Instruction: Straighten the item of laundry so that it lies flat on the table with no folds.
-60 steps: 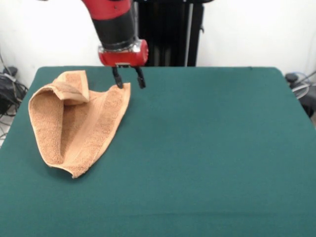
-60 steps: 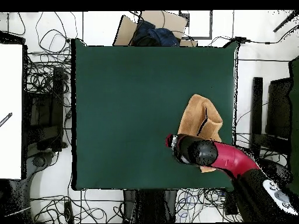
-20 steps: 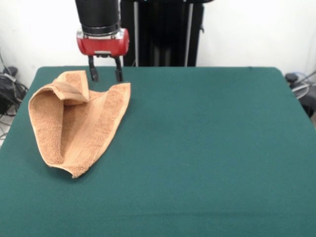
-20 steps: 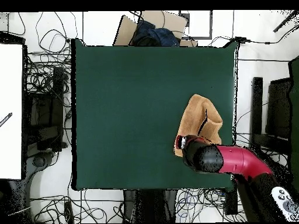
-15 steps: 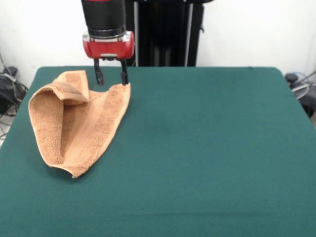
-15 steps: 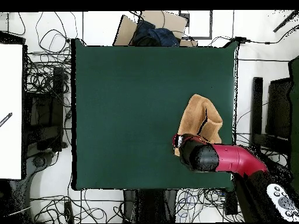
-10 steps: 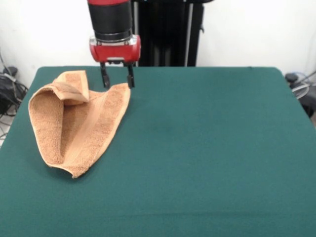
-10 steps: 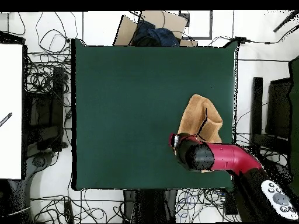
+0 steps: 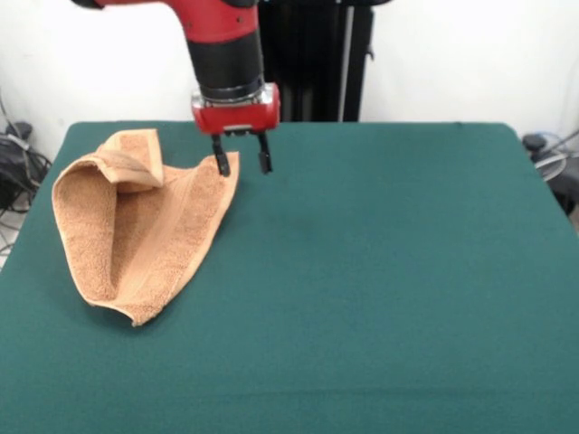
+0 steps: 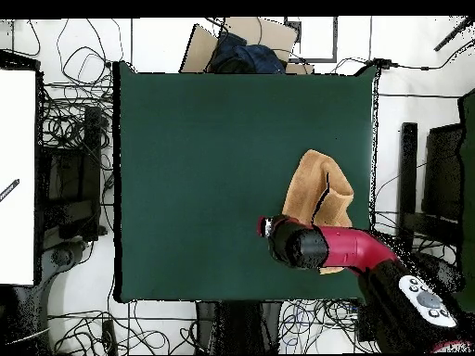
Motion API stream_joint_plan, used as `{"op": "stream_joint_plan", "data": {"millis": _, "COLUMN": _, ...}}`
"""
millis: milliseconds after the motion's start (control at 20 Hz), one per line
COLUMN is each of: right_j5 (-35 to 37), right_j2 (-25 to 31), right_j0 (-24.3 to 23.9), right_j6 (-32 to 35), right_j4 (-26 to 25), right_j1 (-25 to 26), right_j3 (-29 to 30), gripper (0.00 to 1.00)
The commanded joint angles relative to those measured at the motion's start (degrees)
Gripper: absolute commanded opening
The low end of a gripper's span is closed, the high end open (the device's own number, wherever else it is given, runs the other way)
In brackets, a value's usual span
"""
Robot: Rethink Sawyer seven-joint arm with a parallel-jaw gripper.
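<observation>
Pointing straight down, the gripper [image 9: 242, 163] has its two black fingers spread apart with nothing between them. One finger [image 9: 221, 164] is right at the far corner of the towel [image 9: 145, 226], and the other finger hangs over bare green table [image 9: 389, 271] just beside that corner. From the front I cannot tell if the finger touches the cloth or only floats above it.

The front view shows the towel's shape well. It is orange-tan and it is not flat. It lies on the left part of the table, near the left edge. One side is folded over and makes a thick rolled edge down the left. A small flap is bent over at the far end. A woven band runs along the right side.

The overhead view does not show the fingers. The arm's round black and red end [image 10: 295, 243] covers them. This view does show the towel [image 10: 315, 190] near the table's right edge, with the arm lying over part of it. It also shows lots of wires on the floor around the table [image 10: 204, 158].

The arm comes down from above in the front view, red on top, then black, then a red block [image 9: 235, 113] holding the fingers.
</observation>
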Motion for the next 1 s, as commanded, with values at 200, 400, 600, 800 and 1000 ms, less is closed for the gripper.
{"op": "stream_joint_plan", "data": {"millis": 200, "right_j5": -3.60, "right_j2": -2.53, "right_j0": 1.15, "right_j6": 2.50, "right_j4": -3.89, "right_j1": 8.36, "right_j3": -5.34, "gripper": 1.00}}
{"op": "stream_joint_plan", "data": {"millis": 400, "right_j5": -2.28, "right_j2": -1.91, "right_j0": 0.55, "right_j6": 1.89, "right_j4": -3.16, "right_j1": 7.55, "right_j3": -5.23, "gripper": 1.00}}
{"op": "stream_joint_plan", "data": {"millis": 600, "right_j5": -0.89, "right_j2": -1.55, "right_j0": 0.49, "right_j6": 1.84, "right_j4": -2.25, "right_j1": 5.46, "right_j3": -4.85, "gripper": 1.00}}
{"op": "stream_joint_plan", "data": {"millis": 800, "right_j5": 1.27, "right_j2": -0.61, "right_j0": -0.07, "right_j6": 1.92, "right_j4": -0.54, "right_j1": -0.51, "right_j3": -1.51, "gripper": 1.00}}
{"op": "stream_joint_plan", "data": {"millis": 1000, "right_j5": 3.31, "right_j2": 0.58, "right_j0": -1.39, "right_j6": 0.93, "right_j4": 0.74, "right_j1": -4.80, "right_j3": 1.38, "gripper": 1.00}}
